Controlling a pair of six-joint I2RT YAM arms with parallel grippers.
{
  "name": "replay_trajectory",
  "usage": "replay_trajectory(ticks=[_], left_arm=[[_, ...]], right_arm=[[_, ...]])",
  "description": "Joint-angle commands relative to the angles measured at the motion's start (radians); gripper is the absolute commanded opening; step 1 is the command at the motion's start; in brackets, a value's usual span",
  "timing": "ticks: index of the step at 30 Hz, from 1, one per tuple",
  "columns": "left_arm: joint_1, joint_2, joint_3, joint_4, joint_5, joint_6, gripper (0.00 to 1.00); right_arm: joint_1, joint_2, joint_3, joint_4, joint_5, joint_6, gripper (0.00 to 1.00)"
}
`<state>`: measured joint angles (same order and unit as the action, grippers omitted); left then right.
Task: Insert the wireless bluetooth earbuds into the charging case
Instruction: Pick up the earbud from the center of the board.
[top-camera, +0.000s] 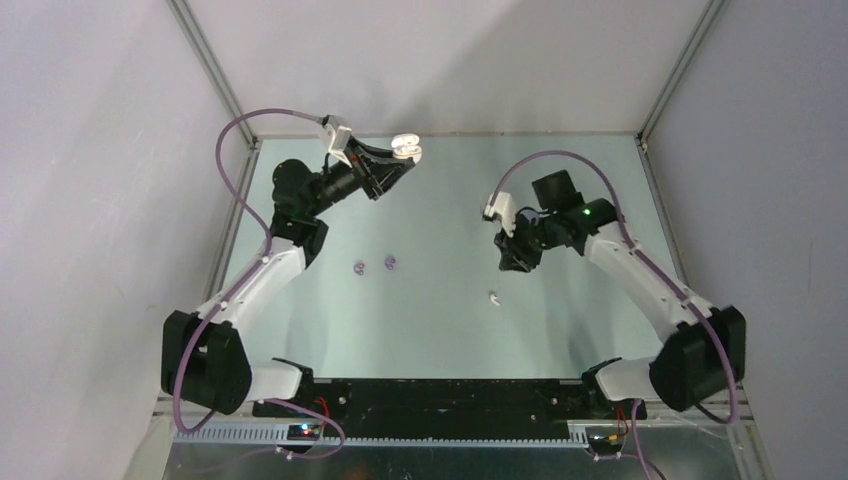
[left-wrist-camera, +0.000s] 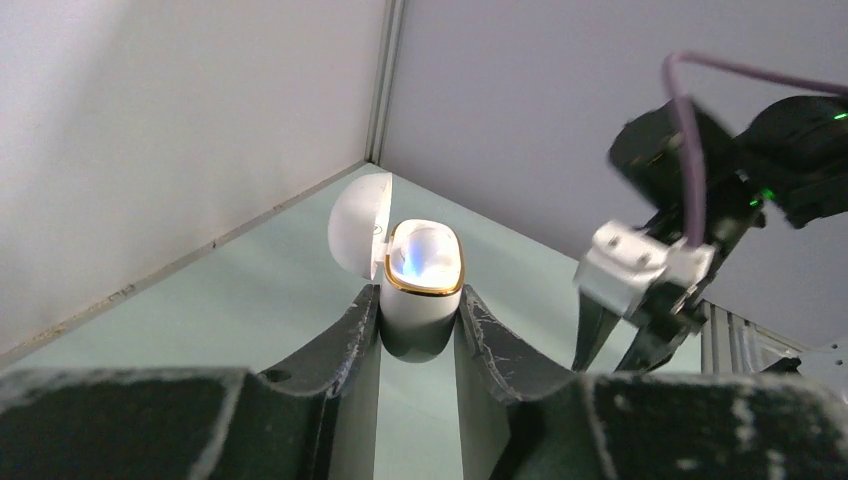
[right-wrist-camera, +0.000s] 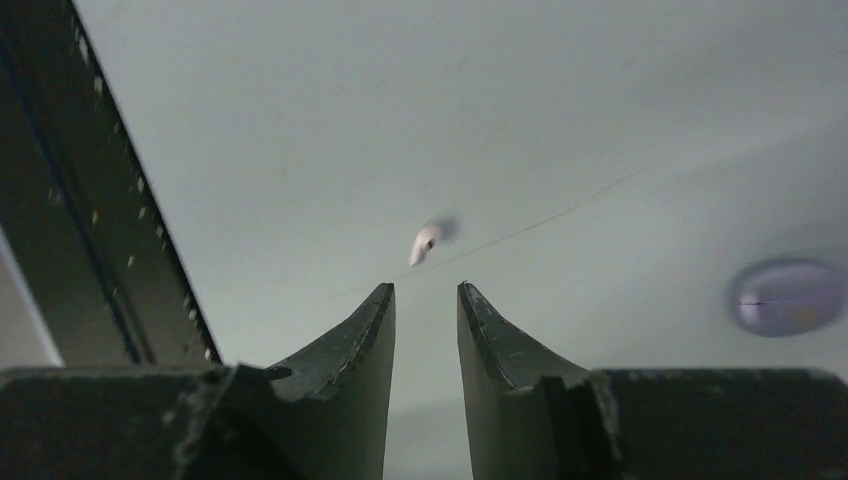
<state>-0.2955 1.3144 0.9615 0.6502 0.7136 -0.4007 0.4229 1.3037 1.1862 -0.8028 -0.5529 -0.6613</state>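
Observation:
My left gripper (top-camera: 400, 155) is shut on the white charging case (left-wrist-camera: 420, 290), gripping its lower body between both fingers. The case has a gold rim, and its lid (left-wrist-camera: 358, 225) is flipped open to the left. I hold it raised near the back of the table. One white earbud (top-camera: 494, 298) lies on the green surface and shows just beyond my right gripper's tips as a small white earbud (right-wrist-camera: 427, 240). Two purple earbuds (top-camera: 360, 267) (top-camera: 391, 264) lie mid-table. My right gripper (right-wrist-camera: 427, 292) is open with a narrow empty gap, hovering above the table.
Grey walls close in the table on the left, back and right. The right arm (left-wrist-camera: 680, 250) shows across from the case in the left wrist view. A blurred purple round shape (right-wrist-camera: 787, 296) lies to the right in the right wrist view.

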Motion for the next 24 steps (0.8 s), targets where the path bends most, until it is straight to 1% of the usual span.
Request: replay_trajectory(ticks=[1, 2, 3, 4, 6, 7, 8, 11, 14, 17, 24], left_arm=[[0.017, -0.067, 0.0, -0.044, 0.019, 0.01, 0.0], [0.018, -0.072, -0.001, -0.063, 0.02, 0.016, 0.0], [0.02, -0.083, -0.003, -0.081, 0.02, 0.026, 0.0], [0.02, -0.087, -0.005, -0.09, 0.02, 0.032, 0.0], [0.026, -0.104, -0.009, -0.119, 0.017, 0.053, 0.0], [0.028, -0.116, -0.011, -0.136, 0.014, 0.058, 0.0], [0.031, -0.129, -0.016, -0.142, 0.012, 0.067, 0.0], [0.04, -0.148, -0.026, -0.168, 0.001, 0.08, 0.0], [0.048, -0.17, -0.034, -0.187, -0.004, 0.093, 0.0], [0.055, -0.187, -0.04, -0.209, -0.01, 0.109, 0.0], [0.064, -0.213, -0.053, -0.229, -0.016, 0.115, 0.0]], right_arm=[[-0.006, 0.09, 0.005, -0.141, -0.08, -0.187, 0.33], [-0.003, 0.136, 0.009, -0.135, -0.072, -0.187, 0.33], [0.001, 0.163, 0.017, -0.136, -0.038, -0.164, 0.33], [0.016, 0.227, 0.046, -0.149, 0.001, -0.141, 0.32], [0.037, 0.334, 0.112, -0.179, 0.065, -0.045, 0.32], [0.047, 0.371, 0.135, -0.19, 0.09, 0.035, 0.31], [0.064, 0.442, 0.187, -0.222, 0.123, 0.067, 0.31], [0.095, 0.558, 0.27, -0.282, 0.172, 0.199, 0.32], [0.133, 0.625, 0.314, -0.284, 0.237, 0.251, 0.33], [0.164, 0.696, 0.375, -0.328, 0.283, 0.287, 0.35], [0.205, 0.794, 0.457, -0.396, 0.338, 0.292, 0.36]])
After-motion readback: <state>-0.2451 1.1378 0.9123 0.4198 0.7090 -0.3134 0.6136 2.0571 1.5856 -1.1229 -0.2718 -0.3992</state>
